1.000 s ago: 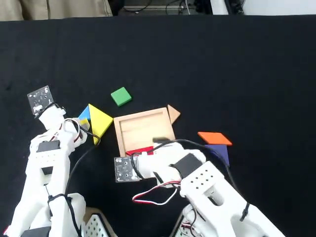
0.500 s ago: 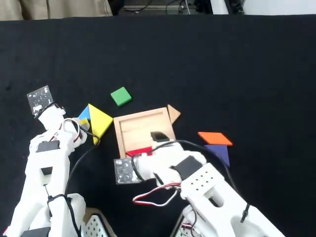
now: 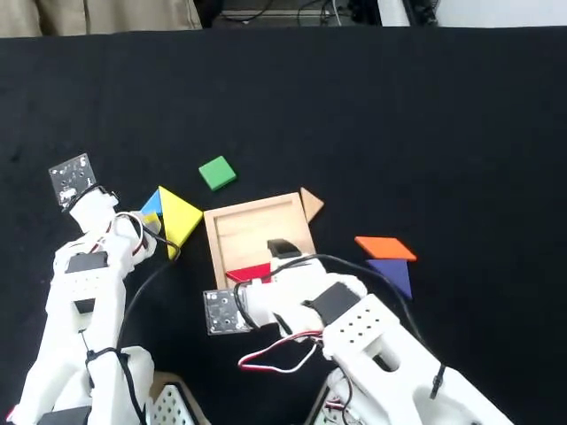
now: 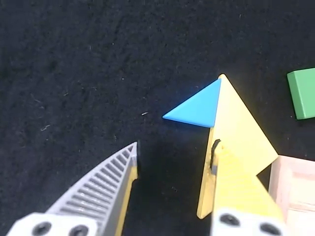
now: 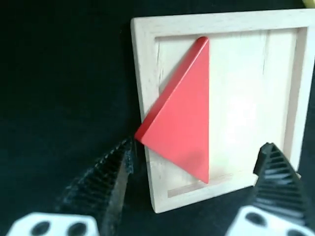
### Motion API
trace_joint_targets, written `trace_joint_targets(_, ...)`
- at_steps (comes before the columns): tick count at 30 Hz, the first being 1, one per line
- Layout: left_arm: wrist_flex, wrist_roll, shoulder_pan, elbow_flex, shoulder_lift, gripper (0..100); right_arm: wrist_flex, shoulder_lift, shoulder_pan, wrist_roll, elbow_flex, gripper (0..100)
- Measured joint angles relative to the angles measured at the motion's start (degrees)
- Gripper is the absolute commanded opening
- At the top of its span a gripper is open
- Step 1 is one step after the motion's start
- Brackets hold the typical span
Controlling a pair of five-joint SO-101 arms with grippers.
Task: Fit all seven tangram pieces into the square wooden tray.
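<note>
Right wrist view: red triangle (image 5: 184, 123) corner rides tray (image 5: 143, 73) rim; left jaws, right jaws apart.

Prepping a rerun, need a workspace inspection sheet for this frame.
Surface: black cloth, flat.
Job's things: tray holds red triangle, one corner riding on the rim; yellow triangle and blue triangle touching, beside the tray; green square beyond; tan triangle at a far tray corner; orange parallelogram and purple piece on the opposite side.
Clutter: nothing seen.
Grippers: left gripper open at the yellow triangle; right gripper open over the red triangle.
Cables: black cable hangs near the yellow triangle; red-white wire looped at the near edge.
Surroundings: beige fabric and cords past the far edge.
</note>
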Motion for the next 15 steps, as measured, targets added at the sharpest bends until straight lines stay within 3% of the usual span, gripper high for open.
trace_joint_targets(9, 0.0, 0.0, 0.0, 0.0, 0.0, 25, -5.98, 14.59, -0.09, 0.0, -2.46, 37.1)
trace_joint_targets(15, 0.0, 0.0, 0.0, 0.0, 0.0, 25, -8.53, 16.44, -0.18, -0.7, -3.25, 36.4)
